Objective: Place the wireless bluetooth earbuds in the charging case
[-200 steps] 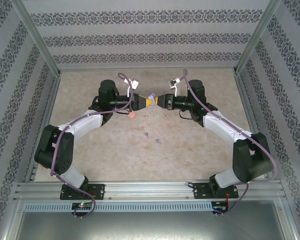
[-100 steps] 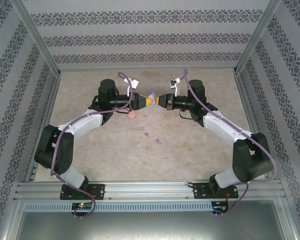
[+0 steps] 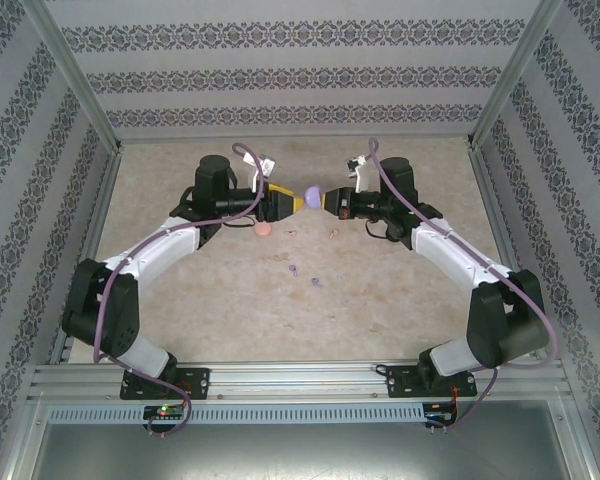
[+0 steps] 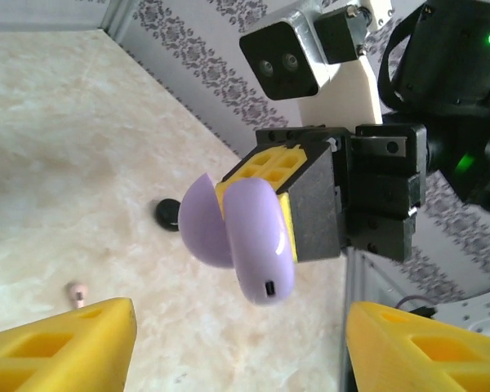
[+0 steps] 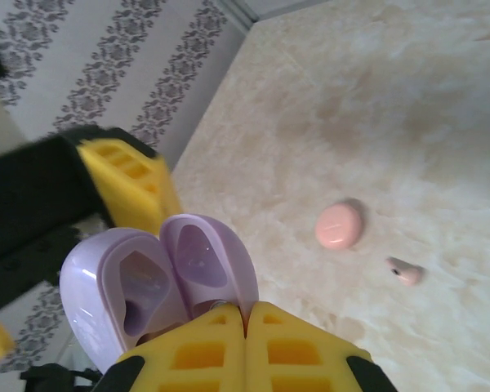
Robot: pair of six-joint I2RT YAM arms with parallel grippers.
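Pinching the purple case [image 5: 135,286], hollows facing themselves, right fingers [image 5: 198,351] oppose wide left fingers [image 4: 65,347].

Open purple case [image 4: 260,249] aloft; earbuds [image 3: 294,269] loose

From above and behind, one camera overlooks the beige marbled table [image 3: 230,300]; my wrist cameras face each other closely, both seeing the open lilac round case [image 4: 257,245].
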